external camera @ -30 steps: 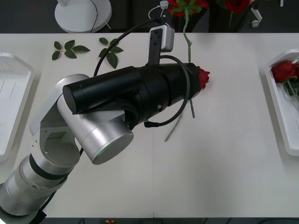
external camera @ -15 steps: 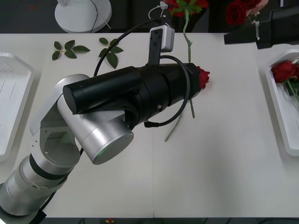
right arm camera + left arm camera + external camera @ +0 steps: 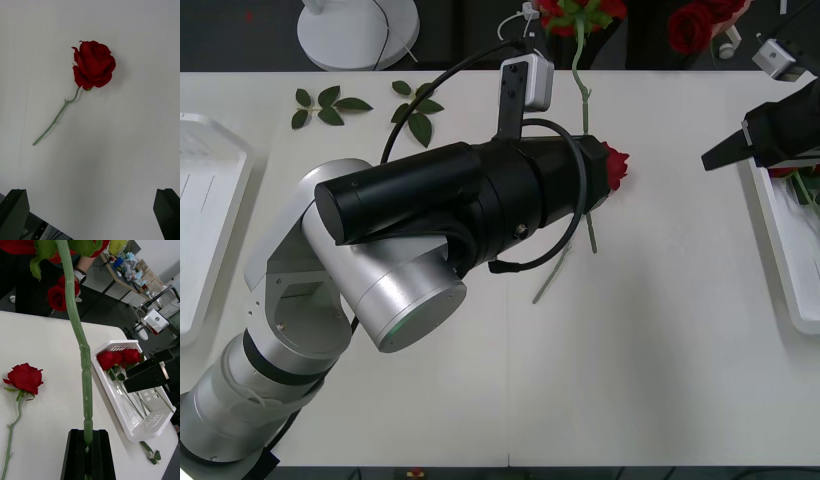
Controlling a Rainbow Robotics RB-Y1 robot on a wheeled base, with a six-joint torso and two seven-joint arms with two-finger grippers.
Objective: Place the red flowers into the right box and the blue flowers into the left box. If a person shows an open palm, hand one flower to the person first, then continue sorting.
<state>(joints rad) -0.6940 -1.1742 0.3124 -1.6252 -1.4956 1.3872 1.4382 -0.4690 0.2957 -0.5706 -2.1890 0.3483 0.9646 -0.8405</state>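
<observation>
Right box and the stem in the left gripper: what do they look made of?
The right box looks like glossy white moulded plastic, with a rounded rim and slotted floor. The stem clamped in the left gripper looks like matte green plastic with moulded ridges. The right gripper hovers open above a red rose.

glossy white plastic right box (image 3: 129,427), matt table (image 3: 660,350)

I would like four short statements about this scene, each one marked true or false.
1. The left end effector is shut on a green stem. True.
2. The right box holds blue flowers. False: red roses lie in it.
3. The right end effector is open. True.
4. The lone rose stands upright in a vase. False: it lies flat on the table.
</observation>
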